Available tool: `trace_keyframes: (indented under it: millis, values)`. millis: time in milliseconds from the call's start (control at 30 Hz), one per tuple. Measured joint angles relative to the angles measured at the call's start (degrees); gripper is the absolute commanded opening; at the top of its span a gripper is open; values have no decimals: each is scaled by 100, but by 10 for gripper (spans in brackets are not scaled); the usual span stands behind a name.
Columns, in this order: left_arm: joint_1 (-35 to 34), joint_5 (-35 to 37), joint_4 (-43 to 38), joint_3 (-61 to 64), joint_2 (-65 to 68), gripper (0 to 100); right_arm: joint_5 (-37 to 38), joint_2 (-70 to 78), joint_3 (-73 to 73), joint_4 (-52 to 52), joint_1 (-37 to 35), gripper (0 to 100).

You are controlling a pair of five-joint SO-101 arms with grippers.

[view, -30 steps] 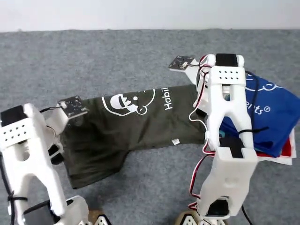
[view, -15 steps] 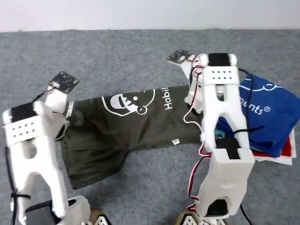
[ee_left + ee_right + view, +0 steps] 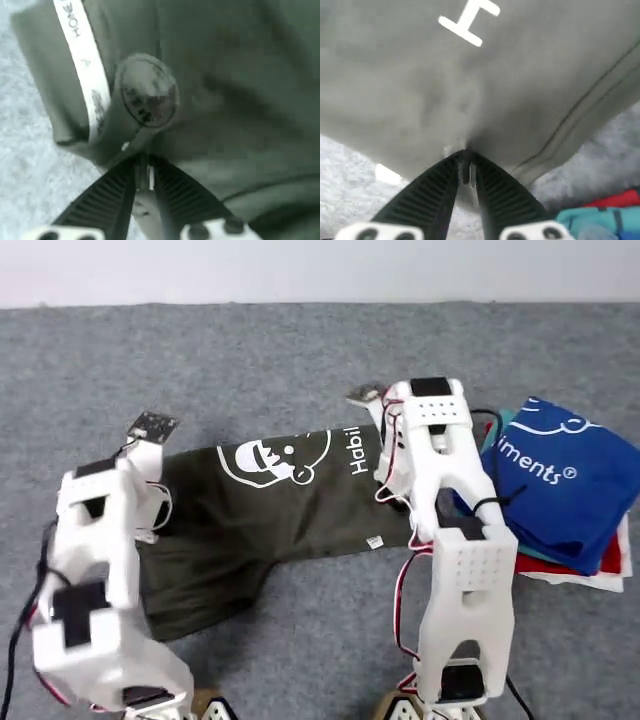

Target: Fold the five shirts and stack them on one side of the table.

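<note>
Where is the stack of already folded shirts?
In the high view, the folded stack lies at far right, just past the right arm, beside the olive shirt.

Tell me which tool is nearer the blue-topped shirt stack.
Right. The right tool pinches an edge of the olive shirt just beside the stack; the left tool pinches the shirt's opposite end, far from the stack.

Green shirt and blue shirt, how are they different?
The green shirt lies spread across the table; the blue shirt sits folded on top of a pile. The left gripper and right gripper both pinch the green shirt; neither touches the blue shirt. Both shirts carry white print.
</note>
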Motion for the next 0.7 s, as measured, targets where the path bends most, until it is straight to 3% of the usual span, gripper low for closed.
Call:
trace_keyframes:
  millis: [133,333,700]
  values:
    - [-105,18,589,-879,677,15,-9,273,-9,-18,193,10]
    - [-123,18,809,-1064,615,15,-18,290,-9,26,255,10]
    - [-299,-9,1591,-545,-1987,15,-9,-941,0,651,-466,10]
